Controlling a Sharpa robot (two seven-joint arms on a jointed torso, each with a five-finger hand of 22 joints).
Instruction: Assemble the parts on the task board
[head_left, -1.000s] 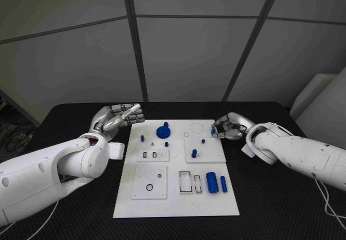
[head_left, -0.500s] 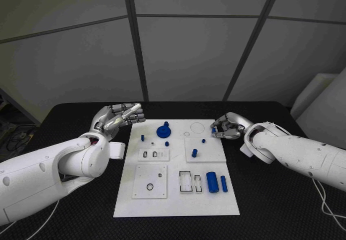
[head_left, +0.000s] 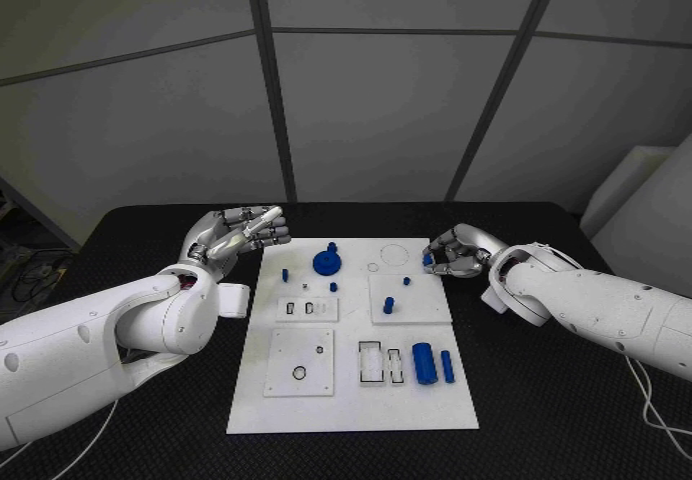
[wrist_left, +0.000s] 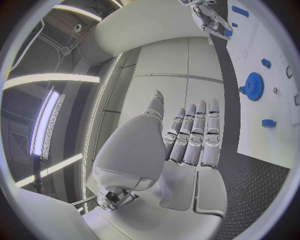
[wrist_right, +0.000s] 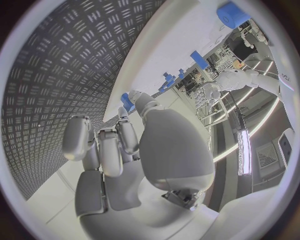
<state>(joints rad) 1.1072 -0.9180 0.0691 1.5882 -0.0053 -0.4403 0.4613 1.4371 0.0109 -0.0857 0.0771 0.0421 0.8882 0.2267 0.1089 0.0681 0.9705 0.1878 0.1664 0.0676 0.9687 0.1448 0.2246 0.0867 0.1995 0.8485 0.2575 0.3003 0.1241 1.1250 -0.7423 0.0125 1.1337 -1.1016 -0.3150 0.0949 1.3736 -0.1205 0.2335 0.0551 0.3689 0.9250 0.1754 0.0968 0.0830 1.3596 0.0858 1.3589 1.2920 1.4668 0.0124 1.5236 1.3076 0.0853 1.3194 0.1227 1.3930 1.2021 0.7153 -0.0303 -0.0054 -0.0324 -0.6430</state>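
The white task board (head_left: 346, 408) lies in the middle of the black table. On it are a blue gear (head_left: 327, 264), a few small blue pegs (head_left: 284, 275), a thick blue cylinder (head_left: 424, 363) and a thin blue rod (head_left: 447, 367). My right hand (head_left: 462, 252) sits at the board's far right edge, its fingers curled around a small blue part (head_left: 428, 261), which shows as a small blue part (wrist_right: 127, 102) at the fingertips in the right wrist view. My left hand (head_left: 240, 233) hovers off the board's far left corner, its fingers (wrist_left: 194, 135) nearly straight with nothing in them.
Raised white sub-plates (head_left: 303, 362) with slots and holes take up the board's middle and near half. Black table mat (head_left: 562, 400) lies on both sides of the board. The left wrist view shows the blue gear (wrist_left: 253, 86) and my right hand (wrist_left: 211, 19).
The right hand has barely shifted at the board's far right edge, still holding the small blue part. The left arm has not moved.
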